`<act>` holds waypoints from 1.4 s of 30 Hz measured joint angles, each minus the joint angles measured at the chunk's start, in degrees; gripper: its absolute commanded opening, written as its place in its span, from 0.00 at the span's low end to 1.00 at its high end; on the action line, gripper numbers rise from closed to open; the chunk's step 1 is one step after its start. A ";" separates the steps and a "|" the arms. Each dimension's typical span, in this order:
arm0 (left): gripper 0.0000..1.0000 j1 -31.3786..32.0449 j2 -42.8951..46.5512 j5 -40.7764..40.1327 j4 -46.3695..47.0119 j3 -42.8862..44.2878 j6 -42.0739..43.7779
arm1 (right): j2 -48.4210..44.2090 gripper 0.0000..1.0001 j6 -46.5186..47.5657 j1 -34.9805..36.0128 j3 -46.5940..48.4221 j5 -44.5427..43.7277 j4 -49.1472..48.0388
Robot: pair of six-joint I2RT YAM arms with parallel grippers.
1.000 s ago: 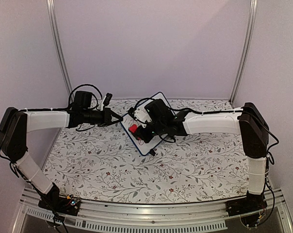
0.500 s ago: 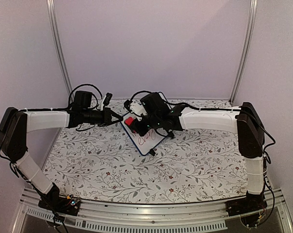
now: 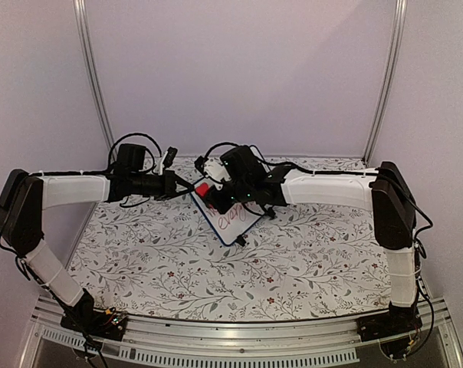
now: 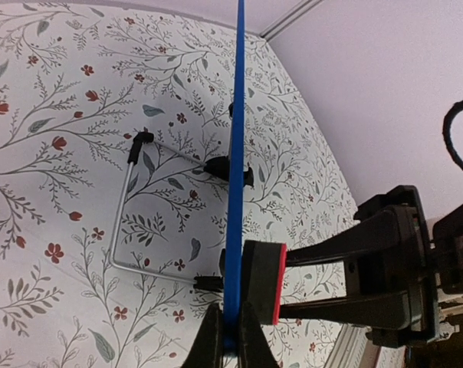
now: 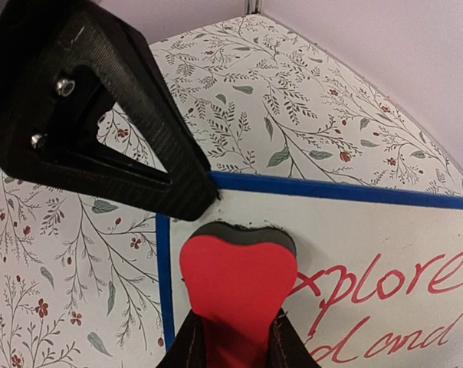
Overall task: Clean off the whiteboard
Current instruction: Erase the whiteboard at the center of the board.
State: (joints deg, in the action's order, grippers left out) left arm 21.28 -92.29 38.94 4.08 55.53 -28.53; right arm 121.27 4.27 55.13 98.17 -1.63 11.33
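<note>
Sweeping up from the middle of the whiteboard (image 3: 233, 221) over the past second, the right arm (image 3: 331, 188) now has its red eraser (image 5: 238, 268) at the far left corner, uncovering red handwriting lower down. Both arms work over a table (image 3: 178, 261) covered in a flowered cloth, and the whiteboard sits at its far middle, propped at a tilt. The left arm (image 3: 70, 190) reaches in from the side, apparently to steady the whiteboard so it does not slide or tip under the rubbing. Its left claw (image 4: 230, 341) is pressed together on the thin blue frame, which runs edge-on up the wrist view. The right claw (image 5: 235, 345) pinches the eraser by its sides, with the dark felt face set flat against the white surface just inside the corner of the frame. Beside the eraser, the handwriting (image 5: 385, 287), which begins "explore", is untouched, so the job looks far from finished. Behind the whiteboard a wire stand (image 4: 128, 207) with black tips rests on the cloth and carries the tilt.
</note>
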 measured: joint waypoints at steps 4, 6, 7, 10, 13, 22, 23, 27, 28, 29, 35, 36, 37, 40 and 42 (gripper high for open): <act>0.00 0.00 0.00 -0.42 -0.17 -0.02 0.00 | -1.40 0.15 -0.61 0.00 -4.57 0.24 -2.32; 0.00 0.00 0.00 -0.39 -0.17 -0.02 0.00 | -2.38 0.14 -0.87 0.00 -6.75 0.26 -2.60; 0.00 0.00 0.00 -0.35 -0.15 -0.02 0.00 | -2.75 0.15 -1.07 0.00 -7.65 0.28 -2.84; 0.00 0.02 0.00 -0.24 -0.13 -0.02 0.00 | -3.80 0.14 -1.75 0.00 -9.90 0.42 -2.93; 0.00 0.07 0.00 -0.11 -0.09 -0.02 0.00 | -4.13 0.14 -2.16 0.00 -10.62 0.46 -3.23; 0.00 0.11 0.02 0.04 0.17 -0.02 0.00 | -3.74 0.14 -2.95 -0.31 -8.35 0.83 -1.27; 0.00 0.11 0.02 0.09 0.17 -0.02 0.00 | -3.43 0.15 -2.99 -0.44 -7.52 0.90 -1.01; 0.00 0.11 0.02 0.11 0.22 -0.02 0.00 | -2.10 0.15 -2.99 -0.96 -3.96 2.23 -0.31; 0.00 0.11 0.02 0.11 0.22 -0.02 0.00 | -1.88 0.15 -2.97 -1.07 -3.45 2.38 -0.11; 0.00 0.11 0.02 0.11 0.22 -0.02 0.00 | -1.64 0.15 -2.97 -1.18 -2.75 2.56 0.31; 0.00 0.11 0.02 0.07 0.24 -0.02 0.00 | -0.17 0.15 -2.93 -1.62 0.87 3.26 1.60; 0.00 0.11 0.02 0.00 0.24 -0.02 0.00 | 0.02 0.15 -2.93 -1.68 1.27 3.41 1.62; 0.00 0.11 0.02 -0.09 0.24 -0.02 0.00 | 0.22 0.15 -2.93 -1.77 1.53 3.54 1.77; 0.00 0.11 0.02 -0.42 0.17 -0.02 0.00 | 0.52 0.15 -2.95 -1.92 1.84 3.91 1.90; 0.00 0.11 0.02 -0.50 0.15 -0.02 0.00 | 0.61 0.15 -2.97 -1.92 1.92 3.98 1.97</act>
State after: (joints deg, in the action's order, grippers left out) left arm 21.39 -92.27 38.44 4.23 55.51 -28.53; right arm 121.89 1.30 53.21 100.09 2.35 13.30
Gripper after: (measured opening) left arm 0.031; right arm 0.217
